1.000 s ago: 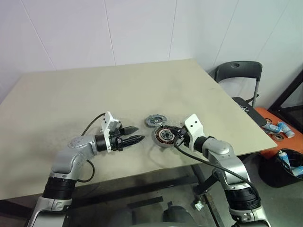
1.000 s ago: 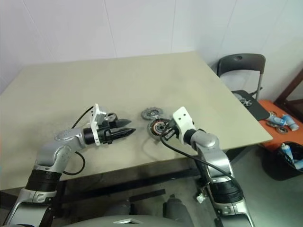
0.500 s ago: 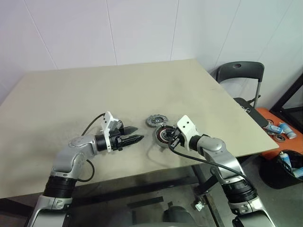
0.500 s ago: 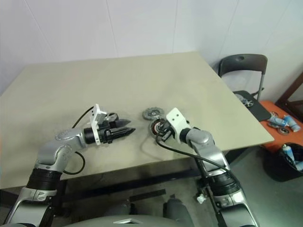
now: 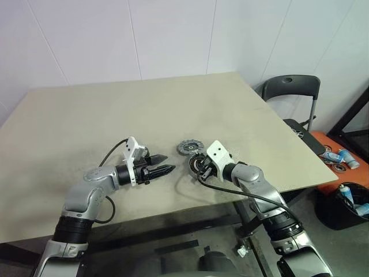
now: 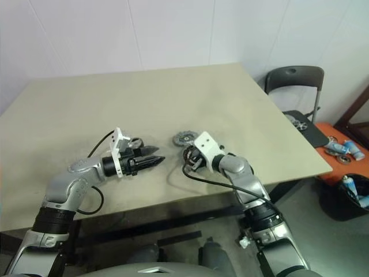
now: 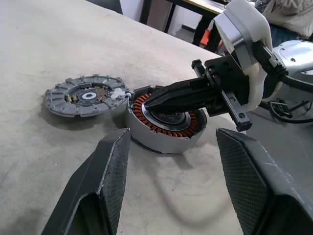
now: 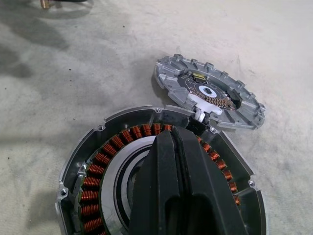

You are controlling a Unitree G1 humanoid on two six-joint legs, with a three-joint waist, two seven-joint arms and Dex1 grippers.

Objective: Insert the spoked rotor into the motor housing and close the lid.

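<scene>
Right wrist view: motor housing point(image 8: 98, 166) grey-rimmed, copper windings ringed; right fingers point(image 8: 168, 161) pressed together, left fingers point(image 7: 110, 166) spread.

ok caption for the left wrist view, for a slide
Shut right tool poised over the housing, lid lying beside it, seen between the open left tool's fingers.

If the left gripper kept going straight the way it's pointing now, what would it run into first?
Most likely the motor housing, which sits straight ahead between the left gripper's open jaws. The shut right gripper hovers over its centre and could be met almost at once; depth is hard to judge.
</scene>
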